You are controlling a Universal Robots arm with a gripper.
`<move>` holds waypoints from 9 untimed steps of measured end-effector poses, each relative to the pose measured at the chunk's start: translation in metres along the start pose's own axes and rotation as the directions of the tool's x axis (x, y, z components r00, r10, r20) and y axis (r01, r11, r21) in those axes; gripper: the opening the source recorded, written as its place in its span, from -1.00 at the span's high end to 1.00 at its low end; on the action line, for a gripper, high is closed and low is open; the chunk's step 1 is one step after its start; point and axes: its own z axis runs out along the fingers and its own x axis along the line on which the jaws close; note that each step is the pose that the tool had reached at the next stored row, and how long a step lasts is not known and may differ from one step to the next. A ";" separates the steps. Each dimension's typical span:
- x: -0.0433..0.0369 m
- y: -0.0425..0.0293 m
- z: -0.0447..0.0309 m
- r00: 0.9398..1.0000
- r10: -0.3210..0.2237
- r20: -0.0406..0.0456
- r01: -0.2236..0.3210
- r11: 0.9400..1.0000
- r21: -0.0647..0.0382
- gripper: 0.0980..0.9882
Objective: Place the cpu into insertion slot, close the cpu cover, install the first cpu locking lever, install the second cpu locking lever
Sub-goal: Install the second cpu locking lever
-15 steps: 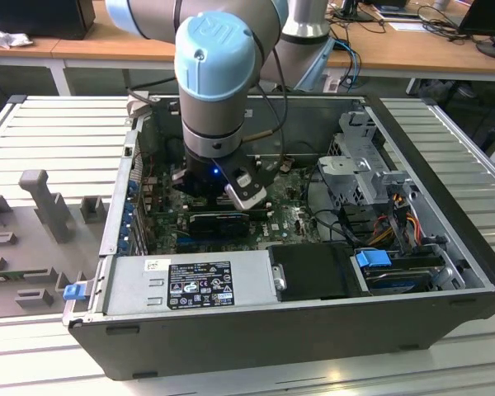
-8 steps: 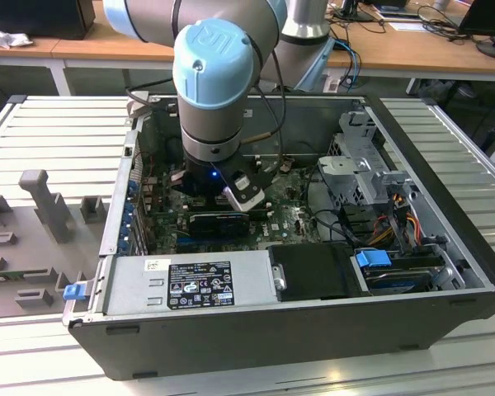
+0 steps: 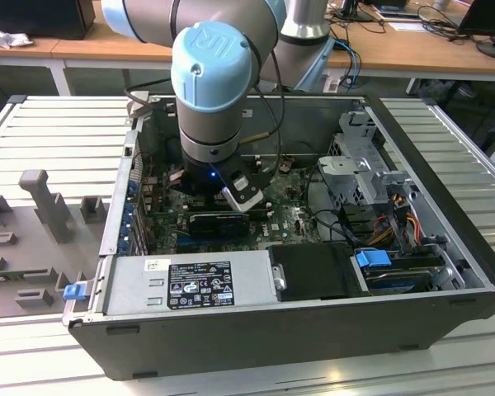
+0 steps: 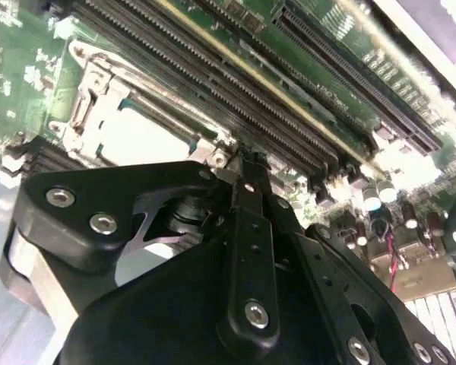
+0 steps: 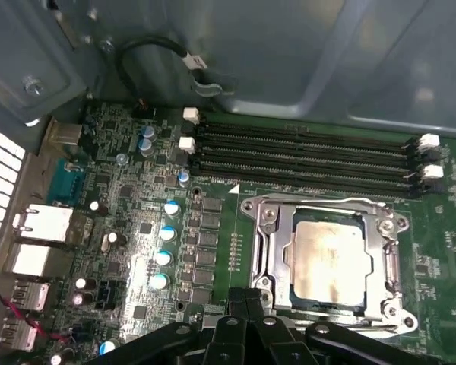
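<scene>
The cpu (image 5: 328, 261) lies seated in the insertion slot (image 5: 286, 298) with the cpu cover (image 5: 277, 245) shut down around it — memory slots (image 5: 304, 156) run just beside. The gripper (image 5: 247, 308) hovers at the socket's edge, fingers pressed together, holding nothing.
</scene>
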 end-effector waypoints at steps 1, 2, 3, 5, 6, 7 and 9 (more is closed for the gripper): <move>-0.0001 0.0019 -0.0059 1.000 0.000 0.000 0.000 1.000 0.000 0.98; -0.0003 0.0041 -0.0125 1.000 0.000 0.000 0.000 1.000 0.000 0.98; -0.0004 0.0054 -0.0164 1.000 0.000 0.000 0.000 1.000 0.001 0.98; -0.0006 0.0082 -0.0249 1.000 0.000 0.000 0.000 1.000 0.001 0.98; -0.0007 0.0094 -0.0284 1.000 0.000 0.000 0.000 1.000 0.001 0.98; -0.0008 0.0099 -0.0300 1.000 0.000 0.000 0.000 1.000 0.001 0.98; -0.0009 0.0108 -0.0325 1.000 0.000 0.000 0.000 1.000 0.001 0.98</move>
